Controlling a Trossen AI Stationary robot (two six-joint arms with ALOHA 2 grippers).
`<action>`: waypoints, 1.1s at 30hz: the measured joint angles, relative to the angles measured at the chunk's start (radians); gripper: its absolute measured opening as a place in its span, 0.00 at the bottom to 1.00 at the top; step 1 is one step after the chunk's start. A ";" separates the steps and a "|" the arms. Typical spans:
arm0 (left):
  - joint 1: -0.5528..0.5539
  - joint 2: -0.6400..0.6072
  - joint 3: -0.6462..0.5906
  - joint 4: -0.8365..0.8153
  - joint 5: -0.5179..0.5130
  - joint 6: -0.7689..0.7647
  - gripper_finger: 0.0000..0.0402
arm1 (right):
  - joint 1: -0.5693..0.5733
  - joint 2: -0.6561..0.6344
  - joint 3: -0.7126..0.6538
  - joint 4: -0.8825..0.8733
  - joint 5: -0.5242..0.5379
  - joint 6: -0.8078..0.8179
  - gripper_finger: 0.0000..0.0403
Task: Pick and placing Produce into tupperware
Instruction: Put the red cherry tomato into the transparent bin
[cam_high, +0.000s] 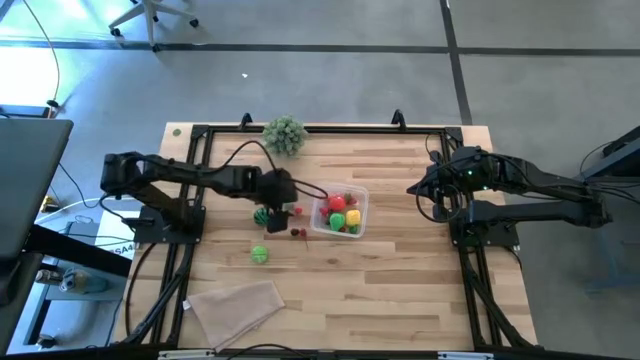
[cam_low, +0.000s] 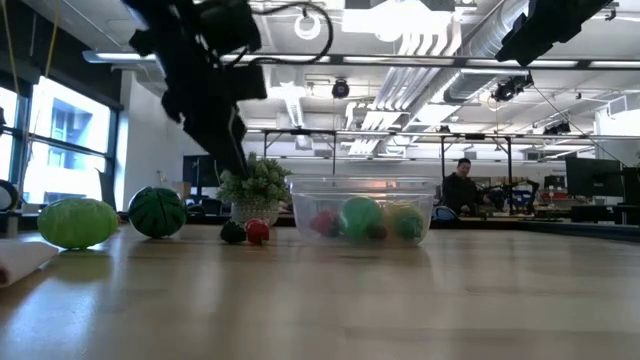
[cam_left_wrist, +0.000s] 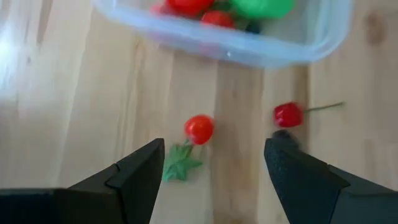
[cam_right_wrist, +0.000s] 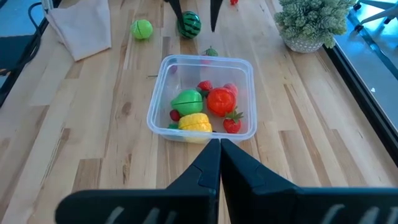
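Note:
The clear tupperware (cam_high: 340, 212) stands mid-table and holds red, green and yellow produce (cam_right_wrist: 205, 109). My left gripper (cam_left_wrist: 214, 152) hangs open above the wood just left of it (cam_high: 284, 214), fingers slanting down. A small red berry with a green leaf (cam_left_wrist: 199, 129) lies beyond the gap between its fingers, and a red cherry with a stem (cam_left_wrist: 288, 115) lies just past one fingertip. A striped dark green ball (cam_high: 262, 214) and a light green ball (cam_high: 259, 254) rest on the table nearby. My right gripper (cam_right_wrist: 219, 152) is shut, raised at the right of the tupperware (cam_high: 412, 190).
A bushy grey-green plant in a pot (cam_high: 285, 133) stands at the far edge. A beige folded cloth (cam_high: 238, 305) lies near the front left. Bare wood stretches to the right of and in front of the tupperware (cam_high: 400, 280). A person sits far off in the room (cam_low: 461, 185).

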 joint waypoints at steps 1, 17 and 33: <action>0.012 0.000 -0.018 0.021 0.008 0.006 0.66 | 0.000 0.000 0.000 0.000 0.000 0.000 0.00; 0.051 0.084 -0.105 0.224 0.059 0.073 0.66 | 0.000 0.000 0.000 0.000 0.000 0.000 0.00; 0.051 0.150 -0.104 0.286 0.063 0.097 0.66 | 0.000 0.000 0.000 0.000 0.000 0.000 0.00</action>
